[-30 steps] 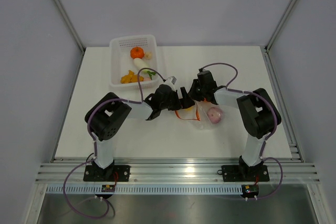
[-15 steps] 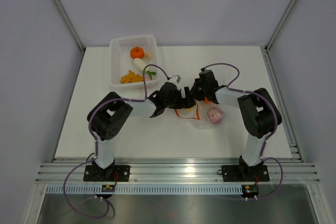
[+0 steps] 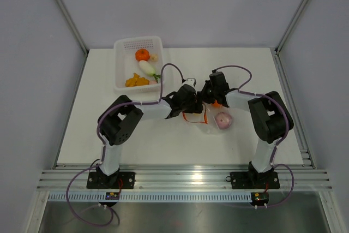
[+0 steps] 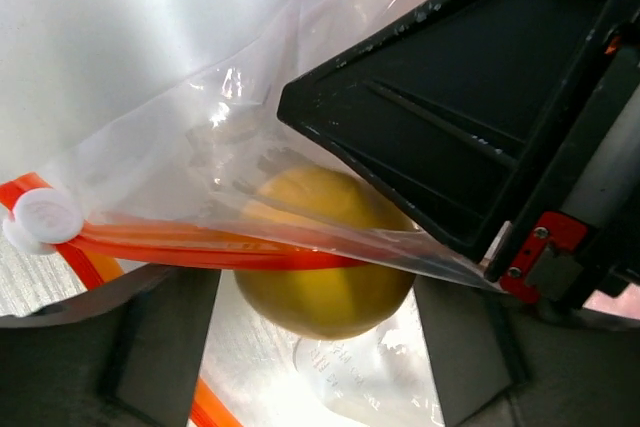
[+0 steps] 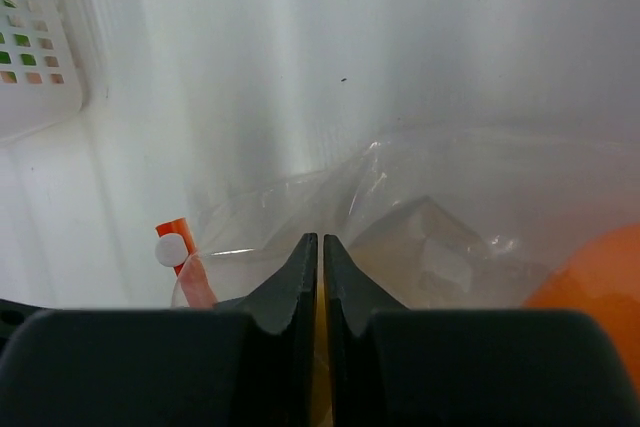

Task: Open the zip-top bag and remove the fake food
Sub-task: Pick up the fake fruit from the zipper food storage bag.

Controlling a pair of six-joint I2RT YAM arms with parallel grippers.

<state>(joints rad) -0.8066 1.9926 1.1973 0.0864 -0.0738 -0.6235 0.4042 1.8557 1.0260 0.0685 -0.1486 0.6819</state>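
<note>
**Right gripper pinches the bag mouth; left gripper straddles a yellow piece**

The zip-top bag lies near the middle of the white tabletop, between the two arms and in front of the white perforated basket. The right gripper has its fingers pressed almost together, clamped on a fold of the clear film at the bag's open edge. The left gripper has its fingers apart, one on each side of a round yellow piece that sits at the bag's mouth. The wrist view does not show whether the fingers touch it.

The red-orange zipper strip crosses in front of this piece, and its white slider sits at the strip's end. A pink onion-like piece is at the bag's far right end, beside the right arm. The basket holds an orange tangerine-like ball, a white radish-like piece and several yellow-orange pieces.
</note>
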